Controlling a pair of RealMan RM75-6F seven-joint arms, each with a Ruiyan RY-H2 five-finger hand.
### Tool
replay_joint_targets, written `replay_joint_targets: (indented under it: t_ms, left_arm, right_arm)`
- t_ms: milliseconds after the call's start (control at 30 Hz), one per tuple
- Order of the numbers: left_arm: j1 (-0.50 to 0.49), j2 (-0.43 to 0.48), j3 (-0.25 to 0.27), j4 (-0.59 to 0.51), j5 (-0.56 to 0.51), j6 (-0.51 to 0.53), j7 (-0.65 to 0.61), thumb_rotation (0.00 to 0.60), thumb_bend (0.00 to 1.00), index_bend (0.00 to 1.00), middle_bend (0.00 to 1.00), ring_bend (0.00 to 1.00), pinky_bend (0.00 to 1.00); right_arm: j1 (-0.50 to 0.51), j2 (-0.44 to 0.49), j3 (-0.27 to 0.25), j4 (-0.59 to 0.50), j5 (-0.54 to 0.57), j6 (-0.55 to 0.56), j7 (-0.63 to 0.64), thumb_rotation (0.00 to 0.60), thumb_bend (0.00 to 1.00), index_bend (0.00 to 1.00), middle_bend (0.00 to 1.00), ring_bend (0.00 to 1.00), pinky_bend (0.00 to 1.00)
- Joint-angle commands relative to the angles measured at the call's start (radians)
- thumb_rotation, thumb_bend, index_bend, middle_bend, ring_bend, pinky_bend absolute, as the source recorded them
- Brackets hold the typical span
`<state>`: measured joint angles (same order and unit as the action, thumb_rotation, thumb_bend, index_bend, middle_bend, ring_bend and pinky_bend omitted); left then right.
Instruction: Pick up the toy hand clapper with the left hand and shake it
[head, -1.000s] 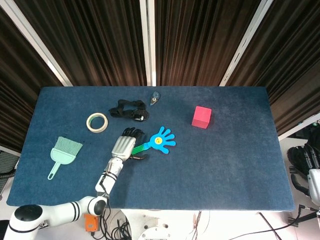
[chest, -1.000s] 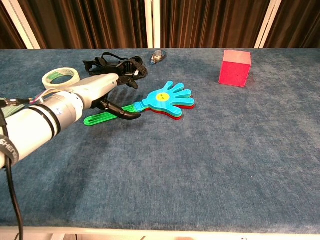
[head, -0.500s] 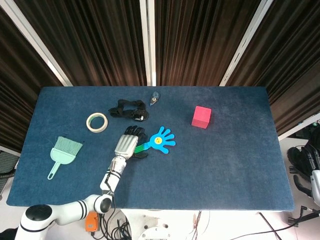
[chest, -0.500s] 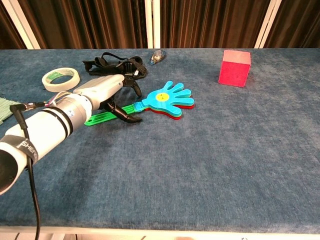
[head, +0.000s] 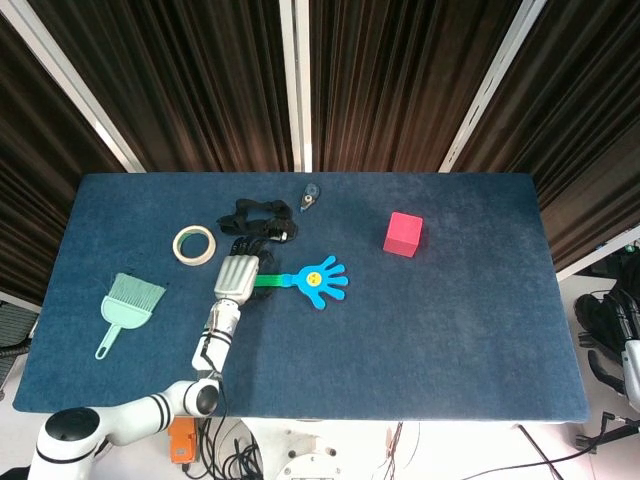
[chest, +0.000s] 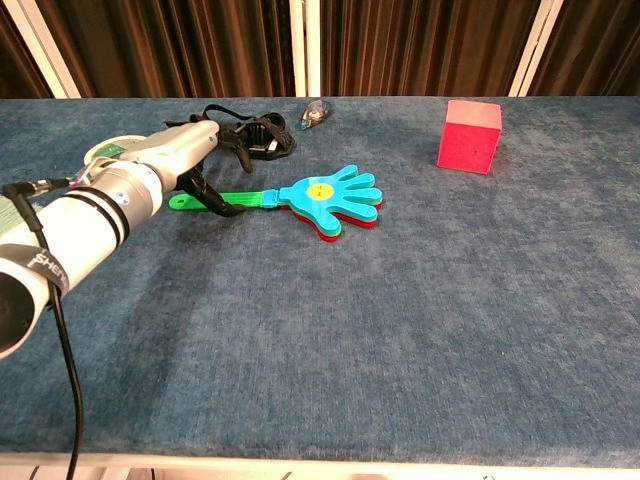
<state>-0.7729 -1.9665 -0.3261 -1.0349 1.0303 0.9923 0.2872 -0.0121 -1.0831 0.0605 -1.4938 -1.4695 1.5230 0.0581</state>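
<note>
The toy hand clapper (head: 320, 279) lies flat on the blue table, its blue palm over a red one (chest: 330, 193) and its green handle (chest: 245, 200) pointing left. My left hand (head: 237, 272) sits over the handle's left end. In the chest view my left hand (chest: 185, 158) has its fingers curled behind the handle and its thumb in front, gripping it. At the right edge of the head view my right hand (head: 610, 322) hangs off the table, too small to read.
A black strap (head: 258, 218) lies just behind my left hand, beside a roll of tape (head: 194, 244). A teal brush (head: 128, 305) is at the left, a small dispenser (head: 311, 194) at the back, a red cube (head: 403, 233) on the right.
My left hand moved back and to the left, closing on the handle. The clapper swung with it, from slanted to lying level across the table.
</note>
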Motion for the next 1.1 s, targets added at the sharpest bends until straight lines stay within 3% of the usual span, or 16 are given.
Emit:
replay_joint_targets:
  t_ms: [33,500,700,1100]
  left_arm:
    - [0.002,0.009,0.004,-0.01,-0.001,-0.013,-0.007,0.6,0.24,0.38,0.13,0.02,0.03]
    - [-0.007,0.021,0.018,-0.038,0.035,-0.054,-0.09,0.6,0.23,0.31,0.13,0.02,0.01]
    - [-0.031,0.02,0.004,-0.013,-0.014,-0.117,-0.072,0.6,0.23,0.31,0.11,0.0,0.01]
    - [-0.051,0.016,-0.006,-0.016,-0.02,-0.129,-0.093,0.6,0.28,0.42,0.1,0.0,0.01]
  right_arm:
    - [0.001,0.0,0.0,-0.003,-0.001,0.0,-0.005,0.6,0.29,0.0,0.0,0.0,0.0]
    - [0.008,-0.002,0.0,-0.014,-0.006,-0.009,-0.013,0.6,0.29,0.0,0.0,0.0,0.0]
    - [0.007,0.002,0.004,-0.014,-0.006,-0.002,-0.009,0.6,0.29,0.0,0.0,0.0,0.0]
    - [0.007,0.0,0.007,0.003,0.007,-0.011,0.005,0.6,0.29,0.0,0.0,0.0,0.0]
